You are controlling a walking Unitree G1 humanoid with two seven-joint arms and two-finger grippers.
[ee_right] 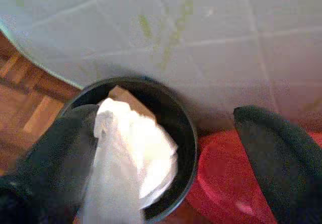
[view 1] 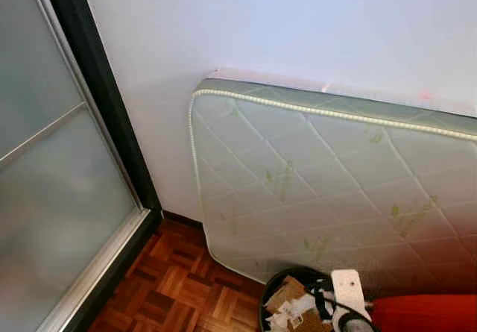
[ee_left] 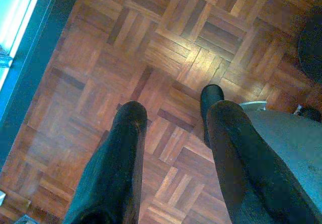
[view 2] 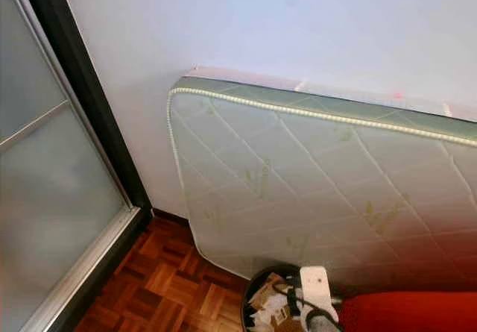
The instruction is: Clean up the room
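Observation:
A black round waste bin stands on the parquet against a leaning mattress, with cardboard and paper scraps inside. My right gripper hovers just above the bin, its jaws wide apart. A crumpled white tissue clings to one finger and hangs over the bin's mouth. In the left eye view the right arm's white wrist sits over the bin. My left gripper hangs open above bare parquet floor, holding nothing.
A quilted white-and-green mattress leans on the white wall behind the bin. A red object lies right beside the bin. A frosted sliding door with a dark frame runs along the left. Parquet floor lies between door and bin.

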